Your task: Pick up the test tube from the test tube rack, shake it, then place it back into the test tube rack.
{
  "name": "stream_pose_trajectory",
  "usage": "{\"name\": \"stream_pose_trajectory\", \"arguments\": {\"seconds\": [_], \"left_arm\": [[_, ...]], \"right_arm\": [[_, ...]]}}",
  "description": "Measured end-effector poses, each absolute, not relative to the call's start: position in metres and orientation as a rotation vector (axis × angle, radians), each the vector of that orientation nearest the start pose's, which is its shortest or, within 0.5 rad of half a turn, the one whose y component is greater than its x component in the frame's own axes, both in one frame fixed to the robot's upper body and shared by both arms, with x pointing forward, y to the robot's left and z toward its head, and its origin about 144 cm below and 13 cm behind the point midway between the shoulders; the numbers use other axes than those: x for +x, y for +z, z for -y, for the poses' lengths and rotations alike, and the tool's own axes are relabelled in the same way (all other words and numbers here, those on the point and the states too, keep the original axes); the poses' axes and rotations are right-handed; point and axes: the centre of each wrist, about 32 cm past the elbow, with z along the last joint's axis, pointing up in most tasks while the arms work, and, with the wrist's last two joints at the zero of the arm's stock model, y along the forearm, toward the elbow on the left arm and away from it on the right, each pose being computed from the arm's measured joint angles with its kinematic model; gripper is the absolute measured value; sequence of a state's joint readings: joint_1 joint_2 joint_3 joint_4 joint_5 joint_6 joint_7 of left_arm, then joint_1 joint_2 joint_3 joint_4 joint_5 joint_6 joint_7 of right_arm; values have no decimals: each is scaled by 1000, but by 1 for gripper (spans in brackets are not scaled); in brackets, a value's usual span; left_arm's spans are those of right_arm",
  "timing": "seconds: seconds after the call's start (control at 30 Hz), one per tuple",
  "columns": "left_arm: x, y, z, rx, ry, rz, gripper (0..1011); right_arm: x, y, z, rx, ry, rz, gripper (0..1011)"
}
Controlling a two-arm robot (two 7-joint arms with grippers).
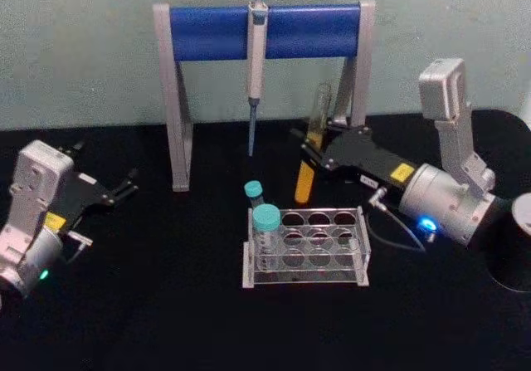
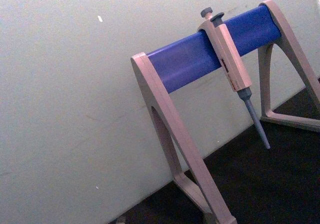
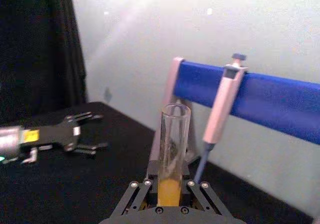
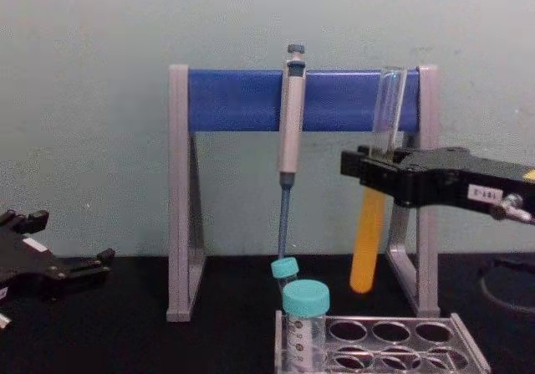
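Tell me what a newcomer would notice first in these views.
The test tube, orange-yellow liquid in its lower half, hangs clamped in the right gripper just behind the test tube rack. Next comes the blue-barred pipette stand at the back, a pipette hanging from it, then two teal-capped vials at the rack's left end. The left gripper rests open at far left.

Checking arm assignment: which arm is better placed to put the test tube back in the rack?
Right. Its pincer is shut on the test tube, holding it lifted just behind the test tube rack. The left pincer rests open far to the left, apart from both.
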State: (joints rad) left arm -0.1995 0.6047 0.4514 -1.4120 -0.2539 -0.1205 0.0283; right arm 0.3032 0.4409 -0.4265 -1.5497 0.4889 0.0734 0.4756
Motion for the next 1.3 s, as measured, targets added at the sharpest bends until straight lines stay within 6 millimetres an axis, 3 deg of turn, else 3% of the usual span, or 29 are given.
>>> {"name": "stream_pose_trajectory", "arguments": {"seconds": [0.23,1.3], "left_arm": [[489,1140,-310,304,1248,285,1001],[489,1140,-310,304,1248,285,1001]], "right_arm": [[525,1206,237,-3,-789,36,232],[525,1209,240,-15,-803,41,232]]}}
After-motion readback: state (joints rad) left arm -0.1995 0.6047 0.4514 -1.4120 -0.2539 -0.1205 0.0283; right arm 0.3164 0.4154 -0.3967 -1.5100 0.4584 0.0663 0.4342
